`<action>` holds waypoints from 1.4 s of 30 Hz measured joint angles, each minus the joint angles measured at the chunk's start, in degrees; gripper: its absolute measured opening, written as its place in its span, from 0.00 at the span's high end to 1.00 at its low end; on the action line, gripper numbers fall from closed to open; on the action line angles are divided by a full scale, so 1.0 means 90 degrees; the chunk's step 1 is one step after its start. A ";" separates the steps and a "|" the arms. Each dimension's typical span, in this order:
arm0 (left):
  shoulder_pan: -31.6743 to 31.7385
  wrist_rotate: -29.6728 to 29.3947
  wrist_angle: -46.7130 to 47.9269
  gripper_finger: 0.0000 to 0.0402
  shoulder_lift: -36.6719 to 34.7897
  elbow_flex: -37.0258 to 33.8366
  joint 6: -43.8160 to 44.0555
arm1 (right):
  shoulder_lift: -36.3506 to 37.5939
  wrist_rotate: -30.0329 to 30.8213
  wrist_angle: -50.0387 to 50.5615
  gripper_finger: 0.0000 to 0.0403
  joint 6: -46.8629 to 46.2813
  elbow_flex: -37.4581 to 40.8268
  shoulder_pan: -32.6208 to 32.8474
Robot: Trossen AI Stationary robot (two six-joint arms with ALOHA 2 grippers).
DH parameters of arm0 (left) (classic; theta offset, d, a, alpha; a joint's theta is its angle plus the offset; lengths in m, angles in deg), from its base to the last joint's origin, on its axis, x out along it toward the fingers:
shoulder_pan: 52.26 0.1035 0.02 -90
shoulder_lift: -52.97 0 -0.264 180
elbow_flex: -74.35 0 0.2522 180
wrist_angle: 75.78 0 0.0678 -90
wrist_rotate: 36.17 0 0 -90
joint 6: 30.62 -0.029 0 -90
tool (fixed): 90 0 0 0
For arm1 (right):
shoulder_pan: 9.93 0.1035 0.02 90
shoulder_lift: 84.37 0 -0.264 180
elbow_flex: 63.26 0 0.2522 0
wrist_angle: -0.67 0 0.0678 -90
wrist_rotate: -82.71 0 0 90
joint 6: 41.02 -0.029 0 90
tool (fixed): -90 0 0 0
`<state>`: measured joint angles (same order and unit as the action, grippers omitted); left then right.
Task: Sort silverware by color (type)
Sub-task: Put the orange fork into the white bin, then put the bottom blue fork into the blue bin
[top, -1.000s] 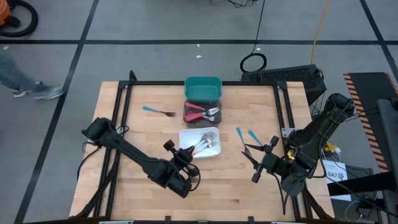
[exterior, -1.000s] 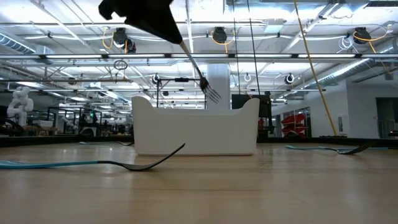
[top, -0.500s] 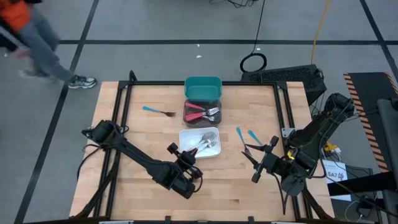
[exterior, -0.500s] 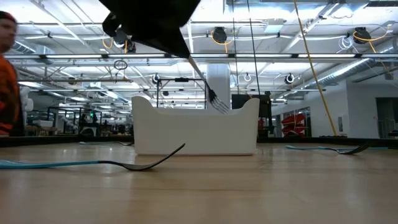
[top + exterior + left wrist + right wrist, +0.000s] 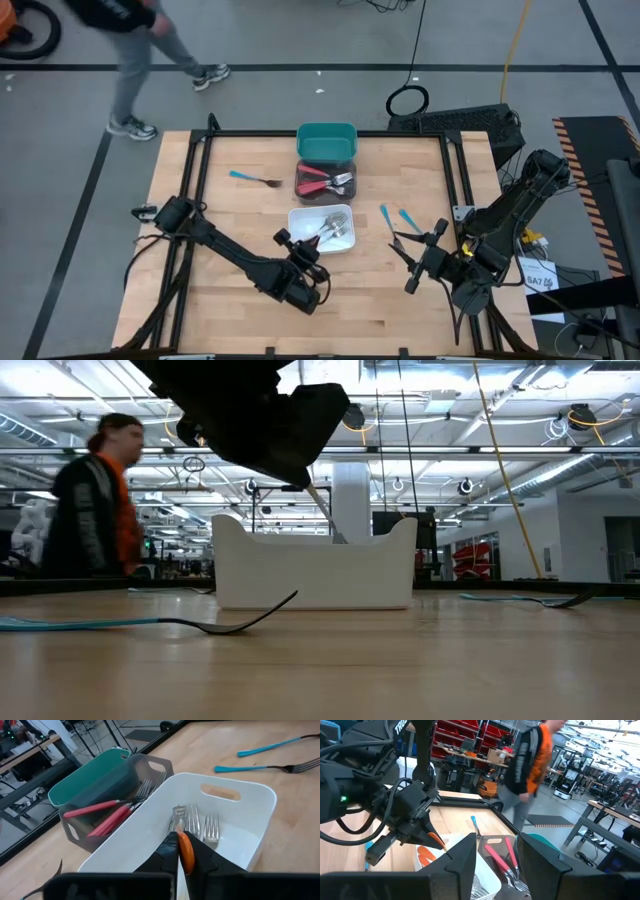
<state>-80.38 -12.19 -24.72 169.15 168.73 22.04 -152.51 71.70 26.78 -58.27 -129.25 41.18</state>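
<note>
a wooden table top (image 5: 200, 300) seen from above, with two dark robot arms. the left gripper (image 5: 310, 252) hangs at the near edge of a white rectangular plastic bin (image 5: 300, 216) in the middle of the table, its fingers pinched together on the orange plastic handle of a silver-headed fork (image 5: 185, 851). the fork's head points down into the bin, above three or so forks already lying there (image 5: 197, 822). behind the white bin, touching it, stands a dark translucent bin (image 5: 303, 187) holding red-handled forks (image 5: 105, 815), and behind that a teal bin (image 5: 326, 141).

four blue-handled forks remain loose on the wood: one (image 5: 254, 179) toward the far left, one nearer the front under the left arm, two (image 5: 398, 220) side by side just right of the white bin. the right gripper (image 5: 415, 258) waits near those two with its fingers spread apart and nothing between them.

likely risks: the fork is held low on its handle and tilted, so letting go too high could bounce it off the white rim onto the table. lowering further could press its tines into the forks below or nudge the light bin against the dark one. room inside the bin is narrow, open table lies to the left and toward the near edge. a person in a dark and orange jacket (image 5: 130, 30) walks on the floor beyond the far left corner, well apart from the arms.
</note>
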 joint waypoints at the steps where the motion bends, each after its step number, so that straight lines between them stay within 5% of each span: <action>1: 0.0000 -0.0002 -0.0005 0.95 0.0000 0.0000 0.0002 | 0.0000 0.0001 -0.0001 0.65 0.0000 0.0000 0.0000; 13: 0.0187 0.0459 0.0446 0.71 -0.0002 0.0000 0.0024 | 0.0000 -0.0001 -0.0001 0.65 -0.0002 0.0000 0.0000; 28: -0.0387 0.0944 0.2618 0.71 -0.0011 0.0928 0.0135 | -0.0002 -0.0971 0.0011 0.65 -0.0005 0.0000 -0.0002; 42: -0.1863 0.1632 0.2456 0.71 -0.0012 0.0913 0.0333 | -0.0002 -0.2169 0.0019 0.65 -0.0540 0.0000 0.0000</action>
<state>-97.15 2.50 -2.62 169.04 176.95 25.04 -152.53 52.18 26.95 -63.13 -129.25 41.18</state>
